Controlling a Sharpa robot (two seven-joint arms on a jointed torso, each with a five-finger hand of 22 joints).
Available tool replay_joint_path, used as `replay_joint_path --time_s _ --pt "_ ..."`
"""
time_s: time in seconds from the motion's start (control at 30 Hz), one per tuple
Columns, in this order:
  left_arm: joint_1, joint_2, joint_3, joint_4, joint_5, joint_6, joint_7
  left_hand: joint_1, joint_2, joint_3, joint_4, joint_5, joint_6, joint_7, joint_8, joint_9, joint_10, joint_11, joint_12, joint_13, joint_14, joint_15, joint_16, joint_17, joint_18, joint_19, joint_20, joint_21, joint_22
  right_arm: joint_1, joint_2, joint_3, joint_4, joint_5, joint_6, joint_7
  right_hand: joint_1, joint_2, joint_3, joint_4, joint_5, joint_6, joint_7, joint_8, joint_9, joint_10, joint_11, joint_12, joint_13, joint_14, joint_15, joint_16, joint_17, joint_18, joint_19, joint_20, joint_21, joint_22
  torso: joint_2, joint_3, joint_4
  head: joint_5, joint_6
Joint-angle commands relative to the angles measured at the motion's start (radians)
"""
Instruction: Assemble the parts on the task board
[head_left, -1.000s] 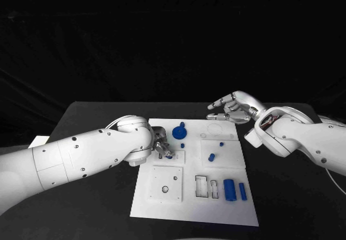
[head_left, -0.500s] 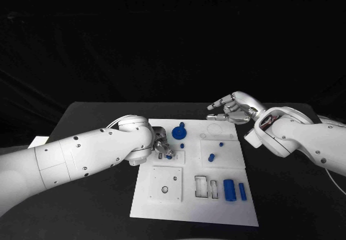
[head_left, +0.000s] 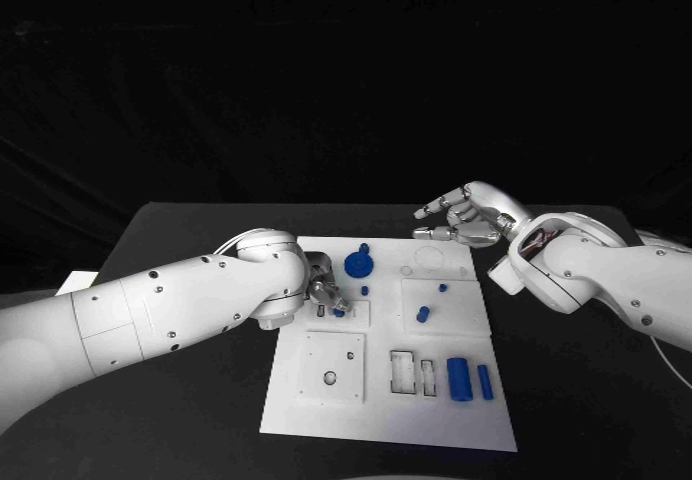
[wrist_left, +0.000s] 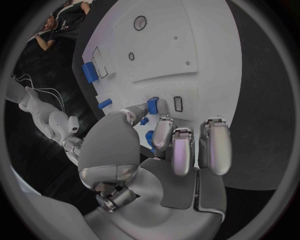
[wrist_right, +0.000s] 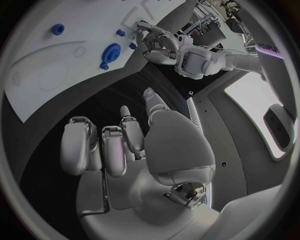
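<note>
Fingers (wrist_left: 156, 107) of the left hand (head_left: 320, 293) pinch a small blue part (wrist_left: 152, 105) over the white task board (head_left: 346, 420); right hand (head_left: 464, 217) fingers spread, holding nothing.

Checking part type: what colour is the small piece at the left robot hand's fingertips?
Blue small piece, clearest in the left wrist view.

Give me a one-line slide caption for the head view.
Left hand pinches a small blue part on the task board; right hand hovers empty.
</note>
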Motion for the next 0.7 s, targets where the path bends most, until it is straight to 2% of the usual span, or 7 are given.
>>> replay_joint_path --time_s 0.03,0.17,0.33,0.57,0.7 --pt "-0.004 0.004 -0.003 0.000 0.015 0.018 -0.062 -0.015 0.001 -0.011 0.003 0.000 0.006 0.002 -0.004 -0.001 0.010 0.000 0.007 0.002 0.107 -0.008 0.003 0.263 -0.015 0.047 -0.007 0.006 0.080 -0.001 0.001 0.000 0.001 -0.004 0.008 0.010 -0.002 0.005 -0.004 0.000 0.006 -0.003 -0.003 0.003 0.002 -0.007 -0.001 -0.005 0.082 0.068 0.007 -0.006 0.117 0.006 -0.008 0.000 -0.006 -0.001 0.000 0.0002 -0.0004 0.000 0.002" --pt "-0.004 0.005 -0.003 -0.002 0.016 0.017 -0.063 -0.031 -0.002 -0.037 0.016 0.000 0.013 0.002 -0.006 -0.001 0.013 0.000 0.010 0.007 0.107 -0.008 0.003 0.263 -0.016 0.049 -0.007 0.008 0.084 -0.001 0.001 0.000 0.001 -0.004 0.009 0.010 -0.002 0.005 -0.004 0.000 0.006 -0.003 -0.003 0.003 0.002 -0.007 -0.001 -0.005 0.082 0.068 0.007 -0.006 0.117 0.006 -0.008 0.000 -0.006 -0.001 0.000 0.0004 -0.0001 0.000 0.003" --pt "-0.004 0.003 -0.002 -0.004 0.016 0.011 -0.065 -0.065 -0.012 -0.123 0.051 -0.002 0.023 0.002 -0.009 -0.001 0.017 0.000 0.014 0.012 0.107 -0.008 0.003 0.263 -0.017 0.050 -0.007 0.011 0.090 -0.001 0.000 0.000 0.000 -0.004 0.009 0.010 -0.002 0.005 -0.005 0.000 0.006 -0.003 -0.003 0.003 0.002 -0.008 -0.001 -0.007 0.081 0.067 0.006 -0.007 0.114 0.006 -0.009 0.000 -0.008 -0.003 0.000 0.0005 -0.0006 -0.001 0.003" --pt "-0.004 -0.005 0.000 -0.001 0.017 -0.009 -0.062 -0.067 0.009 -0.256 0.071 -0.002 0.028 0.000 -0.018 0.000 0.019 -0.001 0.017 0.019 0.107 -0.010 0.003 0.263 -0.017 0.051 -0.009 0.012 0.093 -0.001 0.000 0.000 0.000 -0.004 0.010 0.010 -0.002 0.005 -0.005 0.000 0.007 -0.003 -0.003 0.003 0.002 -0.009 -0.001 -0.010 0.079 0.067 0.006 -0.009 0.111 0.007 -0.010 -0.001 -0.010 -0.007 0.000 -0.0002 -0.0004 -0.005 0.005" --pt "-0.004 -0.009 0.001 0.003 0.024 -0.027 -0.057 -0.056 0.011 -0.294 0.071 0.001 0.029 -0.001 -0.020 0.001 0.020 -0.002 0.018 0.021 0.107 -0.011 0.003 0.263 -0.017 0.052 -0.010 0.012 0.095 -0.002 -0.001 0.000 0.000 -0.004 0.012 0.010 0.000 0.007 -0.006 0.000 0.012 -0.004 -0.003 0.003 0.002 -0.010 -0.001 -0.012 0.078 0.066 0.006 -0.011 0.110 0.007 -0.011 -0.001 -0.011 -0.009 0.000 -0.0003 0.0005 -0.008 0.007"
